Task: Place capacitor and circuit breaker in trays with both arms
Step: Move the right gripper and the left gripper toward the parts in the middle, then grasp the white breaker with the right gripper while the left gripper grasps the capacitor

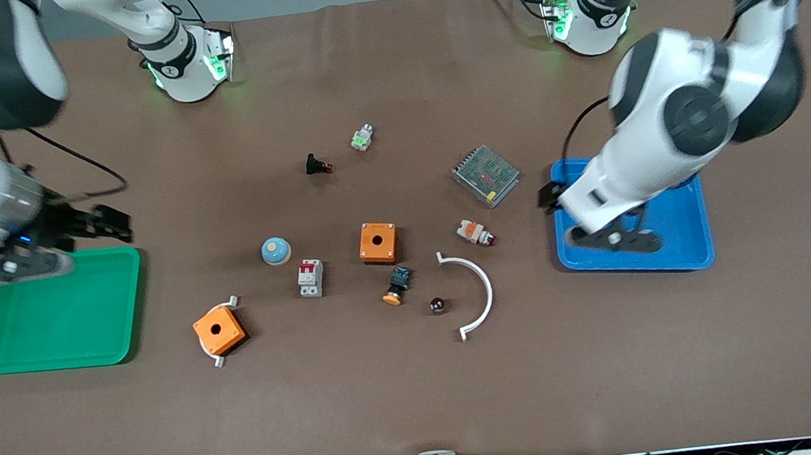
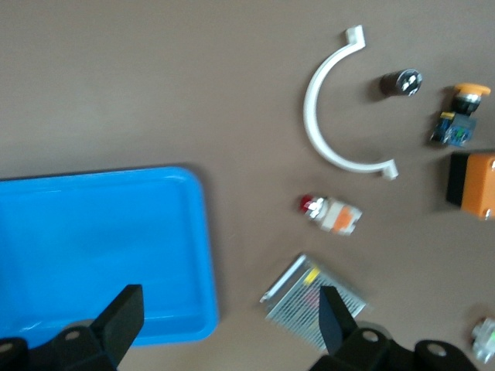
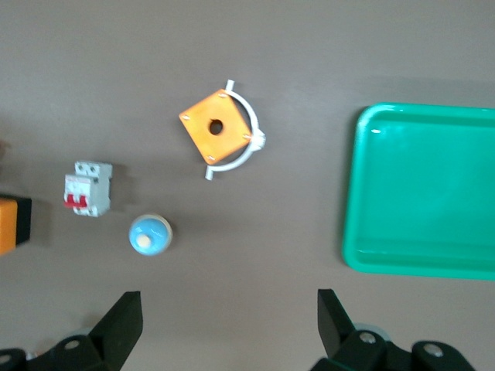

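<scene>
The capacitor (image 1: 437, 305), a tiny dark cylinder with a shiny top, lies beside the white arc; it also shows in the left wrist view (image 2: 402, 82). The circuit breaker (image 1: 310, 277), a white-grey block with red levers, lies between the blue dome and the orange box; it also shows in the right wrist view (image 3: 87, 188). My left gripper (image 1: 550, 196) hangs open and empty over the blue tray's edge (image 2: 228, 325). My right gripper (image 1: 111, 222) hangs open and empty over the table by the green tray's corner (image 3: 228, 325).
A blue tray (image 1: 686, 243) sits at the left arm's end and a green tray (image 1: 61, 316) at the right arm's end. Between them lie two orange boxes (image 1: 378, 242) (image 1: 219, 330), a white arc (image 1: 484, 291), a metal mesh unit (image 1: 486, 175), a blue dome (image 1: 276, 251) and small buttons.
</scene>
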